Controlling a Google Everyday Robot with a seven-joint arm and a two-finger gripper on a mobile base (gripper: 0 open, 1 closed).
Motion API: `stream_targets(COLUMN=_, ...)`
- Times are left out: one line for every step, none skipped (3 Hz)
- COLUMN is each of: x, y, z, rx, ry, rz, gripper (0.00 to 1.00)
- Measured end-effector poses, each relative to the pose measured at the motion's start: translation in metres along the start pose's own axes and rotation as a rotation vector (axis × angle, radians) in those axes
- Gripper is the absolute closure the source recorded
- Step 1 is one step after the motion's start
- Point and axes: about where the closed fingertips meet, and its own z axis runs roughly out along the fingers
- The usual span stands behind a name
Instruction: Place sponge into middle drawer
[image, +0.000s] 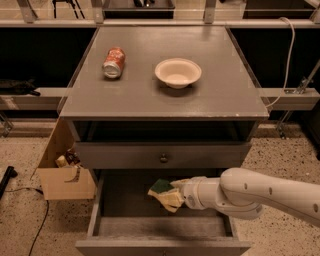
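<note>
The sponge (162, 186), dark green on top with pale yellow beneath, is held in my gripper (171, 198) at the tip of the white arm coming in from the right. The gripper is shut on it, still well above the floor of the pulled-out middle drawer (125, 202), near the drawer's centre. The sponge's lower part is partly hidden by the fingers.
A closed drawer front with a round knob (163, 158) sits directly above the open drawer. On the cabinet top lie a red-orange soda can (114, 62) on its side and a white bowl (178, 72). A cardboard box (65, 172) stands on the floor at the left.
</note>
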Motion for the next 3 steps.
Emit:
stream_targets(x=0.000, y=0.000, z=0.000, rx=0.000, ry=0.000, rz=0.000, gripper=1.00)
stream_targets(x=0.008, y=0.006, z=0.015, rx=-0.012, ry=0.044, rz=-0.014, gripper=1.00)
stream_targets(x=0.032, y=0.001, z=0.036, rx=-0.025, ry=0.103, rz=0.009, gripper=1.00)
